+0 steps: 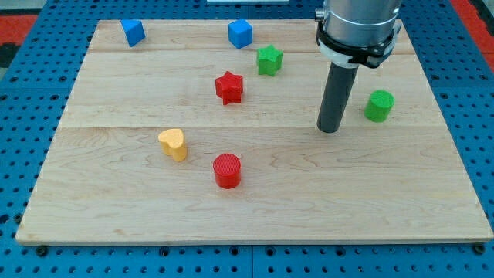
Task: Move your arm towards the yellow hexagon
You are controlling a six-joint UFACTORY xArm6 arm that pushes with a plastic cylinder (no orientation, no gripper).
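The only yellow block point(174, 144) sits left of centre on the wooden desk point(370, 201), in the lower left part of the frame; from this angle it looks more heart-shaped than hexagonal, with 2 rounded lobes toward the view's left and a narrower end toward the view's right, so its long axis runs roughly left to right, tilted slightly down to the right. My tip point(329, 130) rests on the desk in the right half of the frame, well apart from the yellow block, which lies far to the tip's left and slightly lower in the view. The arm ends in a plain dark rod with no jaws, so there is no opening to report and nothing is held. Nearest the tip is a green cylinder point(379, 106), just beside it on the view's right. A green star point(269, 59) and a red star point(229, 87) lie up and left of the tip, a red cylinder point(227, 171) sits lower right of the yellow block, and a blue cube and a blue triangular block stand along the top edge.
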